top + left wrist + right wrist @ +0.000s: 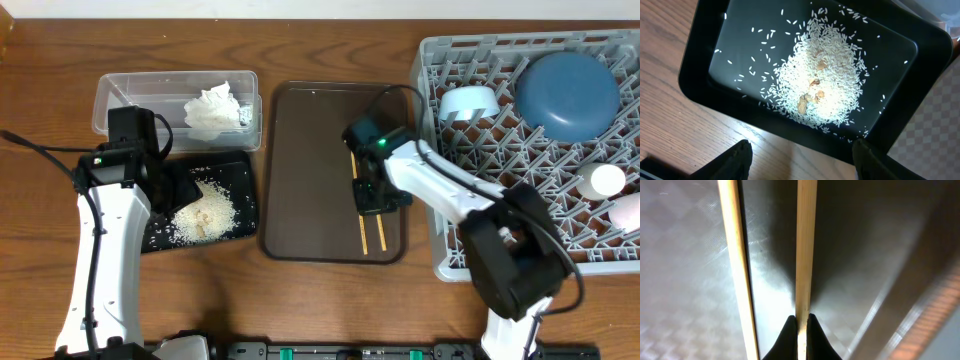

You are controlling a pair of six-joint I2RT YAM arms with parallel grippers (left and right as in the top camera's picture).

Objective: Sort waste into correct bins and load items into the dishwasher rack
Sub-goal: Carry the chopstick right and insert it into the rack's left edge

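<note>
My right gripper (pixel 371 195) is down on the brown tray (pixel 300 150), shut on one wooden chopstick (pixel 805 250); the second chopstick (pixel 738 265) lies just beside it. Both chopsticks (pixel 372 228) stick out toward the tray's front. My left gripper (pixel 800 155) is open and empty over the table edge of the black tray (pixel 700 65), which holds a heap of rice (pixel 822 80). The crumpled white paper (pixel 212 108) lies in the clear tub (pixel 120 95). The grey rack (pixel 610 255) holds the dark blue bowl (pixel 567 95), the light-blue bowl (pixel 468 103) and two white cups (pixel 605 180).
The rack stands close to the right of the brown tray. The black tray (pixel 235 170) and the clear tub sit one in front of the other at the left. A few brownish bits (pixel 810 97) lie in the rice.
</note>
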